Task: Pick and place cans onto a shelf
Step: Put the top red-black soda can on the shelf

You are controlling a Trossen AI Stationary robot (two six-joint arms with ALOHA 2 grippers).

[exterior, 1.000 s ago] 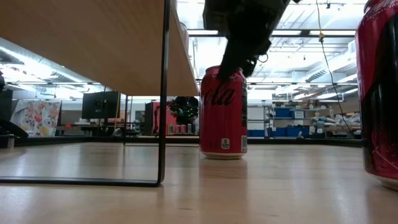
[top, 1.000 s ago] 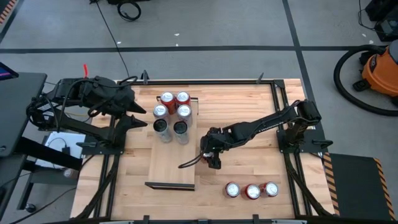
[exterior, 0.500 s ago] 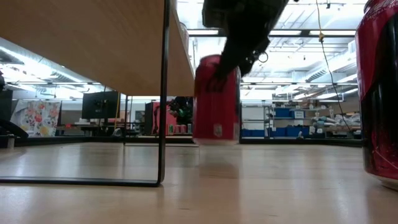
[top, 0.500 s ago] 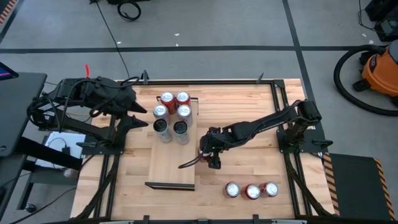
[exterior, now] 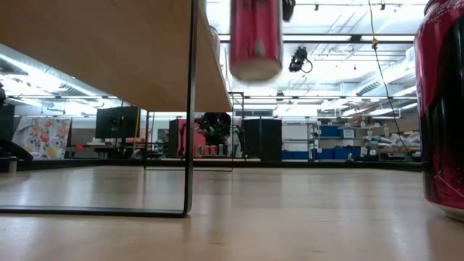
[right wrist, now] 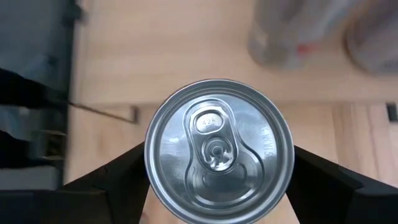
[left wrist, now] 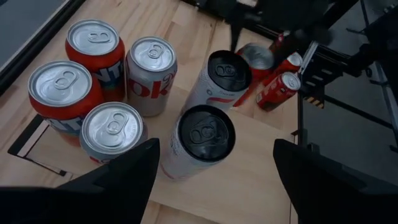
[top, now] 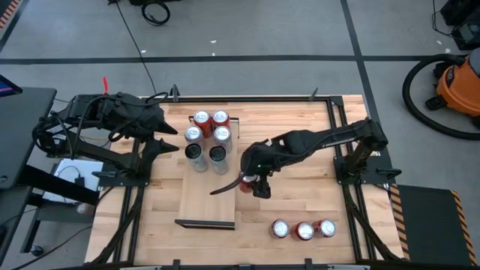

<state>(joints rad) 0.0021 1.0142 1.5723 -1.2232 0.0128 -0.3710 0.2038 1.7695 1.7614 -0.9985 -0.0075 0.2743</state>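
Six cans (top: 207, 139) already stand on the shelf (top: 204, 202) at its far end: two red, two silver, two black-topped. Left gripper (top: 159, 126) is parked over the table's left edge beside that cluster, fingers spread, holding nothing.

Going right: the right gripper (top: 250, 183) sits just off the shelf's right edge, clamped on a red can (exterior: 255, 38). The low view shows that can in the air, well above the tabletop (top: 300, 195) and higher than the shelf board. The right wrist view shows its silver top (right wrist: 217, 150) square between the fingers.

Judged step: transport, mid-carry toward the shelf. Next move calls for shifting left over the board, lining up on the bare wood in front of the black-topped pair, lowering upright, then releasing without clipping the neighbours.

Three more red cans (top: 303, 229) wait in a row at the near right of the table.

Hard to make out: in the high view the held can is mostly hidden under the gripper; in the low view the gripper is cut off at the top and the can is blurred.
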